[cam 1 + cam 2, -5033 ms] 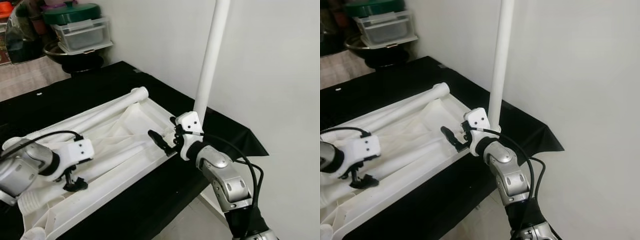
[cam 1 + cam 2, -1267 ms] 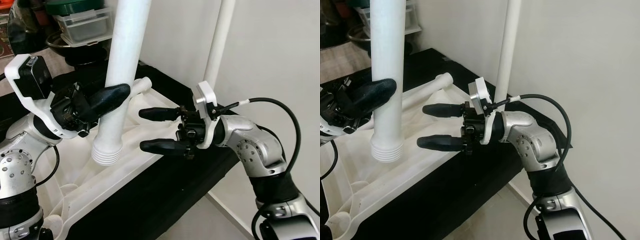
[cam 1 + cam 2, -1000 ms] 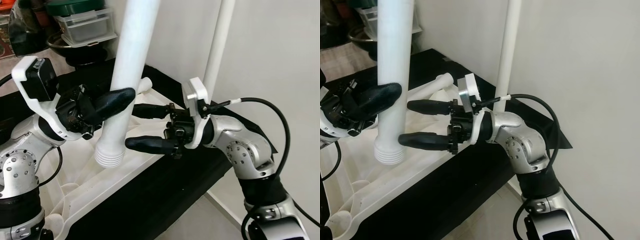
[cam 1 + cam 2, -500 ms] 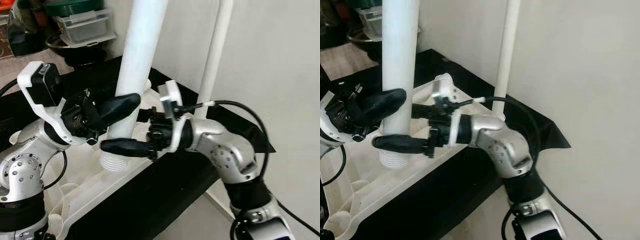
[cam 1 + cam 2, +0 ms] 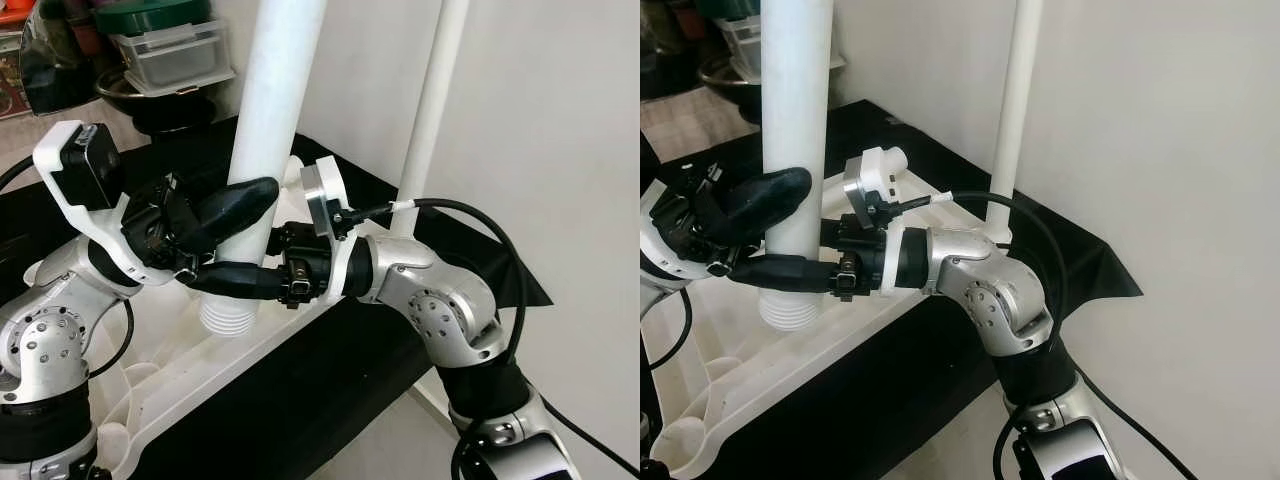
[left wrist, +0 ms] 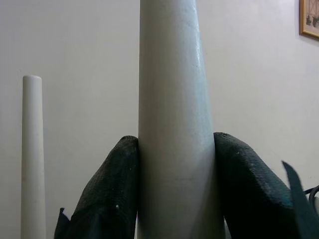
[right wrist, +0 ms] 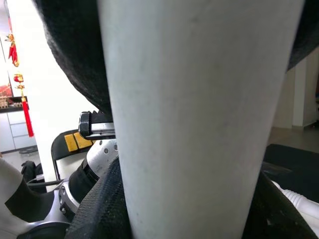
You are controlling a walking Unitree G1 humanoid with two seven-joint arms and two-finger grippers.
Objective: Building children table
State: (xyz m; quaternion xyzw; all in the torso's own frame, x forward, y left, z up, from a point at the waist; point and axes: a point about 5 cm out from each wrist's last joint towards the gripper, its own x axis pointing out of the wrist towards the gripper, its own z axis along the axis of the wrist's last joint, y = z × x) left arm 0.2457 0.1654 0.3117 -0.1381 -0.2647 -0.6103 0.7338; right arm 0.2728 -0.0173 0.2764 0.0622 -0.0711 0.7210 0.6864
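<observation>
Over near edge of upturned white tabletop point(image 5: 150, 400): white table leg point(image 5: 270, 130) held upright, threaded end point(image 5: 228, 318) well above tabletop. Left gripper point(image 5: 222, 218) clamped on leg shaft; right gripper point(image 5: 775, 272) closed round same leg just below, close above thread. Judgement: rigid hollow plastic, light, smooth, tapered, so prone to slip or twist; hold low near thread. Beyond, second leg point(image 5: 432, 100) stands upright at far corner of tabletop; third leg point(image 5: 875, 167) lies flat along far edge. Black cloth point(image 5: 480, 270) under all; storage boxes point(image 5: 165, 65) far back.
</observation>
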